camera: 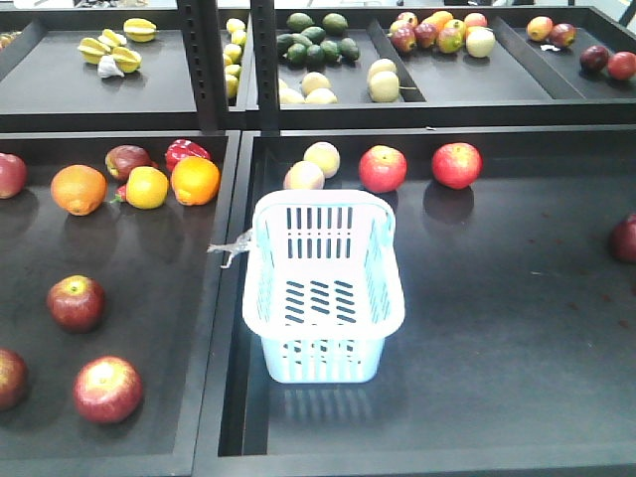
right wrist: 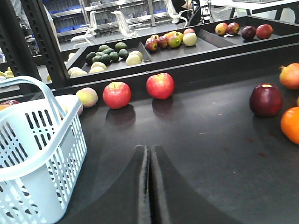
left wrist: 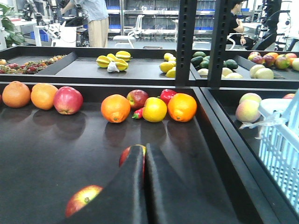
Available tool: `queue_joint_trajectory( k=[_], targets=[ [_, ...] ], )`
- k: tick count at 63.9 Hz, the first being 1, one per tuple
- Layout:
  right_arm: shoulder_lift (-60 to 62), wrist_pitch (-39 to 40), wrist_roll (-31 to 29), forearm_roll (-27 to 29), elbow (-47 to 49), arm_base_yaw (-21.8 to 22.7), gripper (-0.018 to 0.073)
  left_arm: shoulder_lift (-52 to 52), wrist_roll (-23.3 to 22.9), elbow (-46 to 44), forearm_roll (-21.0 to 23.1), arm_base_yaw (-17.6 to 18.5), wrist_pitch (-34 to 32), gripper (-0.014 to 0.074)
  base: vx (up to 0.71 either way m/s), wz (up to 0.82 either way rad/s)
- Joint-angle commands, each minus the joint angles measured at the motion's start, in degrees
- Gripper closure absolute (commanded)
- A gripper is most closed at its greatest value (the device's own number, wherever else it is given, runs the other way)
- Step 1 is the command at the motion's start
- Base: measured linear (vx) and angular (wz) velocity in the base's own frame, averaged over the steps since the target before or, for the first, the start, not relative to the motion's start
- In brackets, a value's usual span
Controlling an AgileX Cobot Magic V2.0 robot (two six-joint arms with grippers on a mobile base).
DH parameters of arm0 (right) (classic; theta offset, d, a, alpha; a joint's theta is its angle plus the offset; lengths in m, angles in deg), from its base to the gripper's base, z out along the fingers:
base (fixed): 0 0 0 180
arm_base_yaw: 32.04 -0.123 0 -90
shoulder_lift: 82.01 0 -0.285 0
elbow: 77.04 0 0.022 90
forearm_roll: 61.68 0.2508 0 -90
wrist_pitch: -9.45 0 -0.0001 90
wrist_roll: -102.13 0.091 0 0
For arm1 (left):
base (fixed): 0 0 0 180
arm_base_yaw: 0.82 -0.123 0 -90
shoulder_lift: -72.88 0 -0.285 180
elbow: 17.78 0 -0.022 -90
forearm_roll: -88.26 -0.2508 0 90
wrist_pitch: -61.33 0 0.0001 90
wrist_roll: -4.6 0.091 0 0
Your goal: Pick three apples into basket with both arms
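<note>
Blue-white plastic basket [camera: 323,363]: where does it sit?

Upright on the dark worktop [camera: 497,328] of the right-hand tray. Its left side is hard by the raised divider [camera: 231,318], and a clear strip [camera: 231,248] trails from it over that divider. Its slotted bottom shows bare.

And the apples?

Some left of the basket, across the divider and well apart from it. One dark red apple [camera: 76,302] is about level with it. A second apple [camera: 107,389] lies nearer the front lip. A third apple [camera: 5,378] is cut by the frame's border.

Which view shows the arms?

Only the wrist views; the front view shows neither arm. The left end effector [left wrist: 144,149] has its black fingers pressed together on nothing, with a half-hidden apple [left wrist: 124,156] behind the tips. The right end effector [right wrist: 149,150] is likewise closed and empty, low over the worktop just right of the basket.

What does the front view add?

The whole layout. Behind the basket, two bright red apples [camera: 383,168] and a pair of pale fruits [camera: 321,157] lie near the back wall, the pale pair just beside the handle. Oranges [camera: 195,180] sit behind and left of it.

Room to move?

Right of the basket, open worktop runs to a dark apple [camera: 626,238] at the frame's edge. In front there is bare surface up to the tray's lip. The left side is tight against the divider.
</note>
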Motion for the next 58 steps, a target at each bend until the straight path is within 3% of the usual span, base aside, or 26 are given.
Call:
queue_joint_trajectory(
  k=[1,58],
  targets=[
    [0.3,4.2,-0.3,-0.6,-0.4,0.1,0.0564,0.9,0.0,1.3,0.4,0.5,-4.0,0.0603,0.08,0.07],
    [0.3,4.2,-0.3,-0.6,-0.4,0.1,0.0564,0.9,0.0,1.3,0.4,0.5,-4.0,0.0603,0.06,0.06]
  ],
)
